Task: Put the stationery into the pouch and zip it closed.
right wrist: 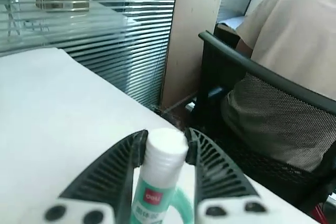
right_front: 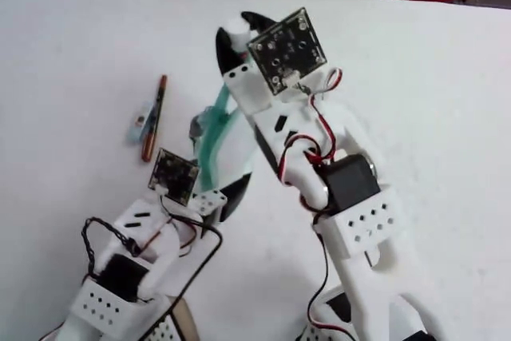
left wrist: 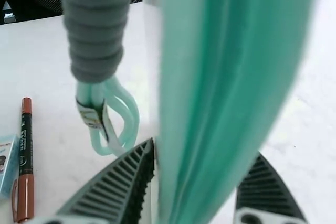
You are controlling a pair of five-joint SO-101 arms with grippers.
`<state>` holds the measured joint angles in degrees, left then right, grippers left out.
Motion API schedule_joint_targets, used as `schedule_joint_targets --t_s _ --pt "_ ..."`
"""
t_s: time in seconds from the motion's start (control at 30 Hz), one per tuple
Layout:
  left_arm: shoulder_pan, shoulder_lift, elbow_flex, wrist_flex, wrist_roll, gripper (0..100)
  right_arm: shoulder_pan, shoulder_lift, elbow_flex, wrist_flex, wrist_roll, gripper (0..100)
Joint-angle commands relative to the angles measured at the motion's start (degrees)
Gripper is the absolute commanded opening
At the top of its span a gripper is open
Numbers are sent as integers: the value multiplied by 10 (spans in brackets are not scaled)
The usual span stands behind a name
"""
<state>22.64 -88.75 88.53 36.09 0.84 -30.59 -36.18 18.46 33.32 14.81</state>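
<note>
The teal pouch (right_front: 211, 140) hangs upright between the two arms, and in the left wrist view its fabric (left wrist: 226, 77) runs down between my fingers. My left gripper (right_front: 231, 196) (left wrist: 205, 151) is shut on the pouch's lower edge. Above the pouch's upper end, my right gripper (right_front: 238, 34) (right wrist: 165, 132) is shut on a white-capped glue stick (right_front: 233, 29) (right wrist: 165, 151). A brown marker (right_front: 154, 117) (left wrist: 23, 161) and a small blue eraser (right_front: 140, 122) (left wrist: 5, 163) lie on the table to the left of the pouch.
A grey ribbed pull (left wrist: 97, 24) with teal cord loops (left wrist: 113, 121) dangles beside the pouch. The white table (right_front: 415, 77) spreads open to the right and far left. A board and a chair stand beyond the table's far edge.
</note>
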Motion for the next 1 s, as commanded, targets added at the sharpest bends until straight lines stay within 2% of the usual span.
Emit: schedule_joint_targets --t_s 0.0,0.4,0.6,0.97 --pt "3 -4 -13 2 -6 247 0 -10 -21 16 -6 17" --pt "3 -4 -12 1 -6 247 -1 -15 -24 74 -6 30" --pt "3 -4 -12 1 -6 247 -15 -15 -25 96 -11 193" --pt "3 -4 -12 1 -6 247 -19 -15 -28 102 -11 194"
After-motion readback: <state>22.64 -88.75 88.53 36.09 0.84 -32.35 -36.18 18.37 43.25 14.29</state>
